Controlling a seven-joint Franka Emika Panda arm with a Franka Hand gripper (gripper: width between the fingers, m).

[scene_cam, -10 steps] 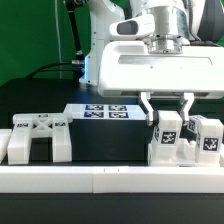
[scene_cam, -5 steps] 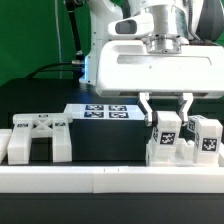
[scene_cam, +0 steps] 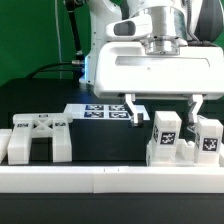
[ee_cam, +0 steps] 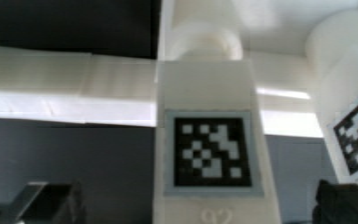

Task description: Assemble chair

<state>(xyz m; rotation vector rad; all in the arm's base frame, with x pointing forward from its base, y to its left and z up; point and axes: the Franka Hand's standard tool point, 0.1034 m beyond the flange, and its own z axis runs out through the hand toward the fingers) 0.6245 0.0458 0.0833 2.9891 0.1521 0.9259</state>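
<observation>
At the exterior view's right stands a chunky white chair part (scene_cam: 166,138) with a black-and-white tag on its upright post. My gripper (scene_cam: 163,108) hangs over it, open, one finger on each side of the post with a gap to both. A second tagged white part (scene_cam: 209,138) stands close beside it on the right. In the wrist view the post (ee_cam: 208,140) runs straight between the dark fingertips (ee_cam: 44,202), with the gripper (ee_cam: 194,206) wide around it and the neighbouring part (ee_cam: 355,128) at the edge. A bridge-shaped chair part (scene_cam: 38,136) sits at the left.
The marker board (scene_cam: 100,111) lies flat on the black table behind the parts. A long white rail (scene_cam: 100,178) runs along the table's front edge. A green backdrop and the arm's large white body fill the background.
The fingers, pressed against the tagged post a second ago, have spread wide apart and let go of it. The post stays upright where it was.
</observation>
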